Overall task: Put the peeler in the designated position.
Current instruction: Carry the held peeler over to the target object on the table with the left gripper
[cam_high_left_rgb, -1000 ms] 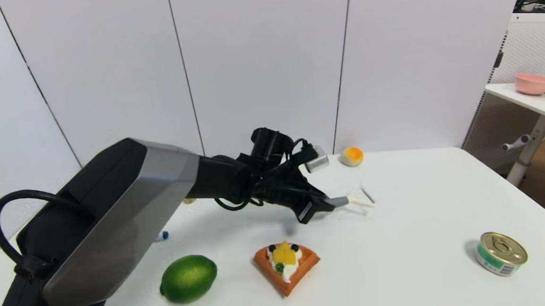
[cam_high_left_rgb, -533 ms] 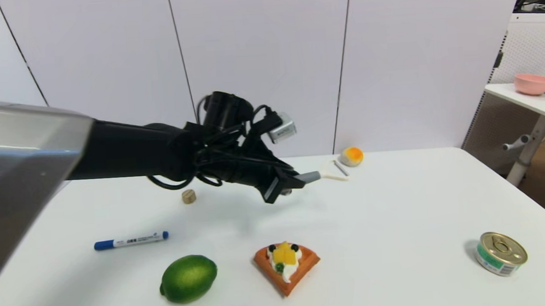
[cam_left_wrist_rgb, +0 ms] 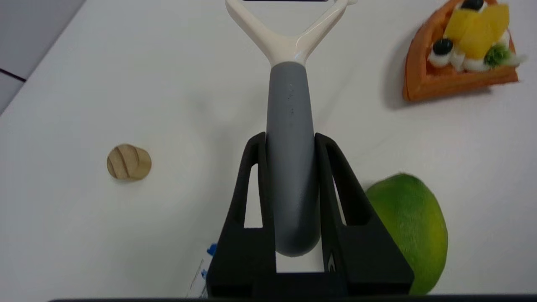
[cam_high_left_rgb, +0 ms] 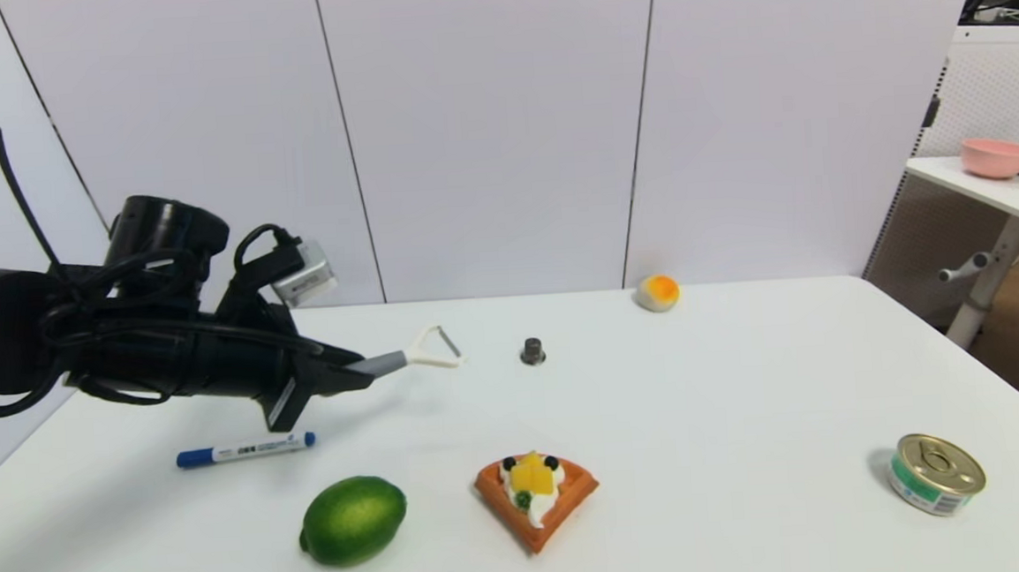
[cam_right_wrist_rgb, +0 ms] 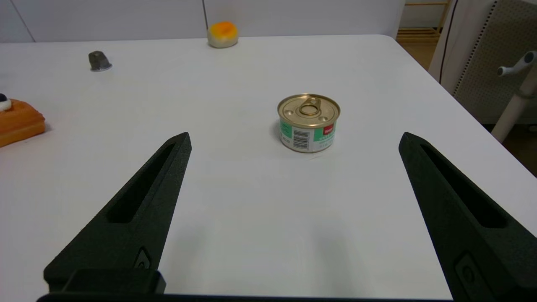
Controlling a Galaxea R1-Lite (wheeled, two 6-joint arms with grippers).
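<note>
Left gripper: your left gripper hangs above the table's left half, its 2 fingers clamped on the rear of the grey handle.
Peeler location: the peeler is in the air, held clear of the white table, above bare surface beyond the marker pen and the lime.
Long axis: you have it running in line with the fingers, close to level in the head view.
Heading: the white forked head and thin blade lead, pointing toward the robot's right, roughly at the small dark metal piece; the handle's rounded butt sits back between the fingers.
Risk 1: you grip only the rear of a rounded, smooth handle, so I judge that a quick swing or hard stop could let it pivot or slide out.
Risk 2: if you lower with the head tilted down, the blade end likely touches first and twists the peeler in the grip.
Risk 3: the lime, the marker pen and the wooden disc lie under or near the gripper; a low descent here could knock them.
Risk 4: the target patch carries no mark, so you could release off target.
Right gripper: your right gripper rests idle with fingers spread wide, near the tin can.
</note>
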